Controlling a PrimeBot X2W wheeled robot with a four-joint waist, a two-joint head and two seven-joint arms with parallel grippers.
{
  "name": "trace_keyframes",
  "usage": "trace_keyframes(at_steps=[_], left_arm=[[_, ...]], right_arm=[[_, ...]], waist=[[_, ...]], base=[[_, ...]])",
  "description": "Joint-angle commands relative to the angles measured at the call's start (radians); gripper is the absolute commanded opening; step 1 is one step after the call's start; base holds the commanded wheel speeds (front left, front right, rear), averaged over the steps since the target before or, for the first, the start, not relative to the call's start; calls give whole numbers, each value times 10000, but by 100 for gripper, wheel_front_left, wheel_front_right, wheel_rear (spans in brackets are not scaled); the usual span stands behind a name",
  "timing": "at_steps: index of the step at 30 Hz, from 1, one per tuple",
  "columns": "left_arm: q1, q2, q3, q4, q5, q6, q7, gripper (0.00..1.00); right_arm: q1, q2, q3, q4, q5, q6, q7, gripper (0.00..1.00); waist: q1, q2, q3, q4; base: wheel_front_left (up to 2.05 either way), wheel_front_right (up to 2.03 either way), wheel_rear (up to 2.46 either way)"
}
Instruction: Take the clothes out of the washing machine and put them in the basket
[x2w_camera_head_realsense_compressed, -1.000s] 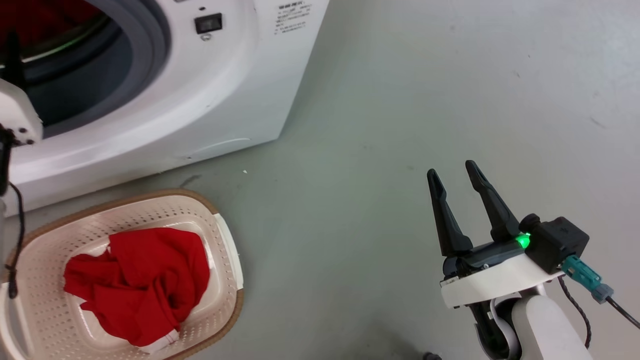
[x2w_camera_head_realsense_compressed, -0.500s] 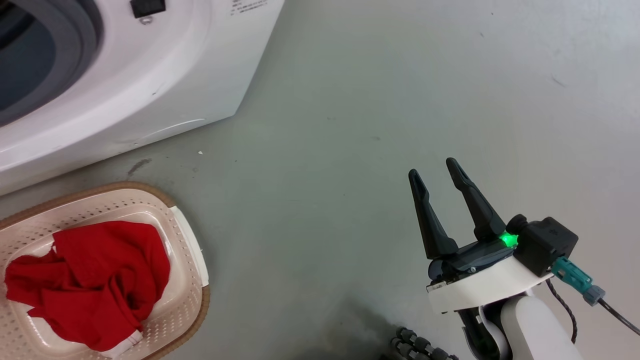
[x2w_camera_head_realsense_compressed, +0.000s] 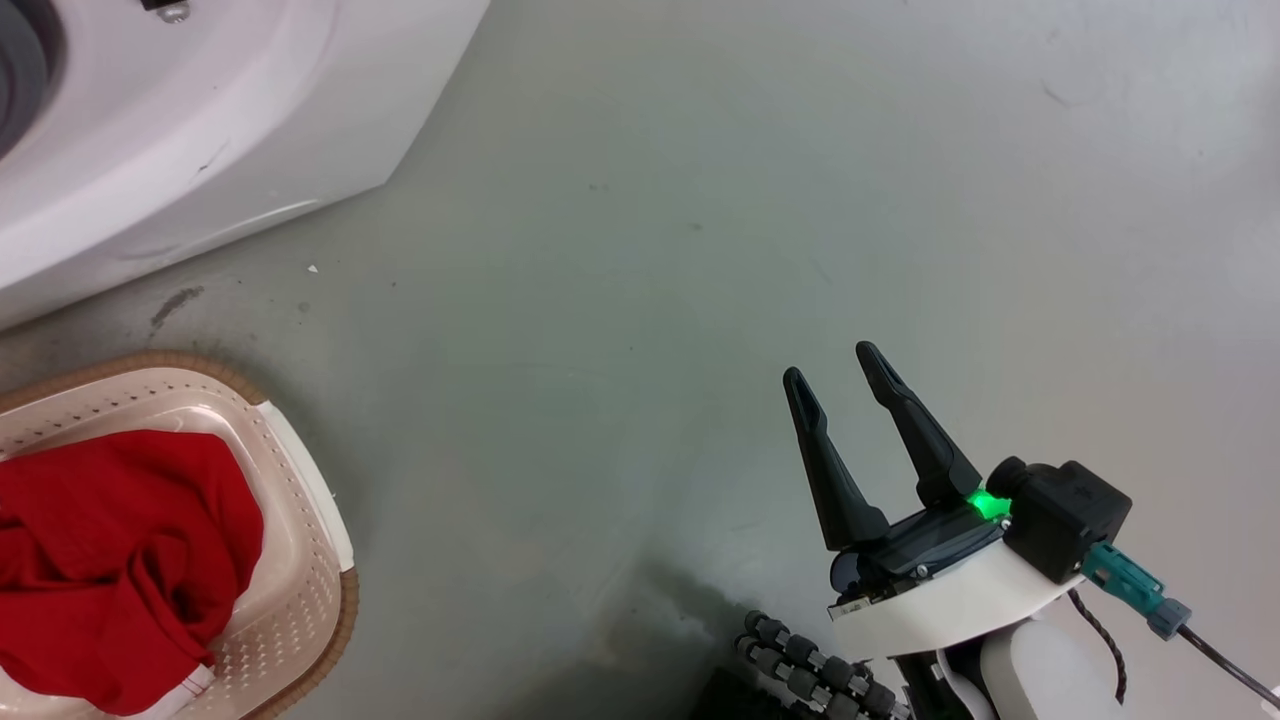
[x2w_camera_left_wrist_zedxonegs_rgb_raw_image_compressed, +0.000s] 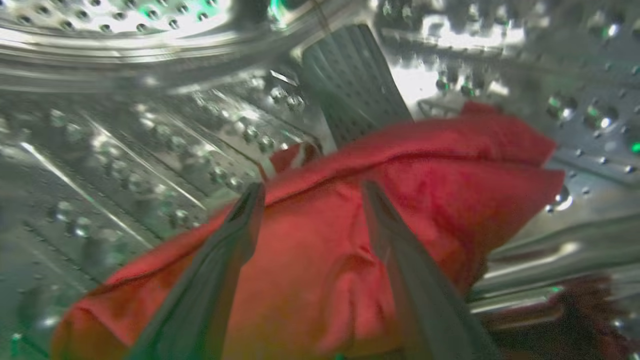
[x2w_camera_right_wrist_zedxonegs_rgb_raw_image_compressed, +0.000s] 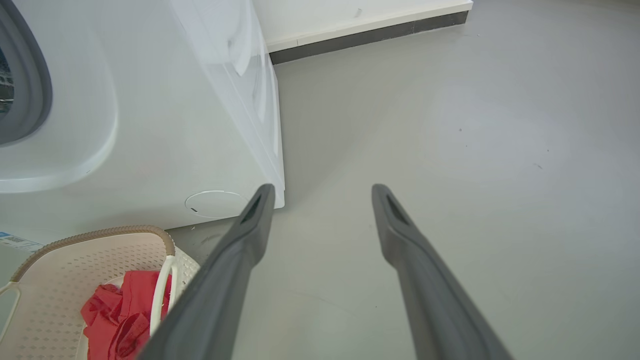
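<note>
Grey floor (x2w_camera_head_realsense_compressed: 640, 250) ran out from the white washing machine (x2w_camera_head_realsense_compressed: 200, 130), whose lower front corner stood at the upper left of the head view. Near the machine's front, on the floor, sat the cream basket (x2w_camera_head_realsense_compressed: 280, 590) with its brown rim and perforated sides, cut off by the left edge of that view. A crumpled red garment (x2w_camera_head_realsense_compressed: 110, 560) lay inside it, a strip of white trim showing at its lower edge. The right gripper (x2w_camera_head_realsense_compressed: 832, 362) hung over the floor at the lower right, well apart from basket and machine, its two dark fingers spread with only floor between them; a green light (x2w_camera_head_realsense_compressed: 985, 503) glowed at their base. The right wrist view looked along those fingers, past the machine's corner, to a dark skirting strip (x2w_camera_right_wrist_zedxonegs_rgb_raw_image_compressed: 370, 35) at the foot of a pale wall. Inside the perforated steel drum (x2w_camera_left_wrist_zedxonegs_rgb_raw_image_compressed: 125, 150), seen from the left wrist, the left gripper (x2w_camera_left_wrist_zedxonegs_rgb_raw_image_compressed: 314, 186) pointed at a second red garment (x2w_camera_left_wrist_zedxonegs_rgb_raw_image_compressed: 450, 165) lying in the drum beside a grey ribbed paddle (x2w_camera_left_wrist_zedxonegs_rgb_raw_image_compressed: 350, 80). Its fingers stood apart, one on either side of a crease in the cloth; the blurred picture did not show whether they touched it.
</note>
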Motion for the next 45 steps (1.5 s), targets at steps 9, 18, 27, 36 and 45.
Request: trace_keyframes(at_steps=[9, 18, 27, 36, 45], left_arm=[[-274, 315, -1023, -886, -793, -8, 2300, 100], [80, 477, -1167, -1604, -1285, 122, 3491, 42], [165, 772, -883, -2185, -1116, 1100, 2280, 0], [-95, 925, -571, -2030, -1046, 1595, 73, 0], [440, 369, -176, -1060, -1651, 1528, -2425, 0]], right_arm=[[360, 22, 104, -319, 104, -7, -19, 100], [377, 22, 187, -459, 248, -7, -20, 100], [275, 22, 195, -437, 330, -7, -20, 100], [-141, 22, 316, -352, 425, -7, -20, 100], [-608, 19, 73, -157, 380, -7, -20, 100]], waist=[[-1, 0, 384, 65], [-1, 0, 546, 65], [-1, 0, 527, 1], [-1, 0, 343, -80], [-1, 0, -308, 143]], base=[[0, 0, 0], [0, 0, 0], [0, 0, 0], [0, 0, 0], [0, 0, 0]])
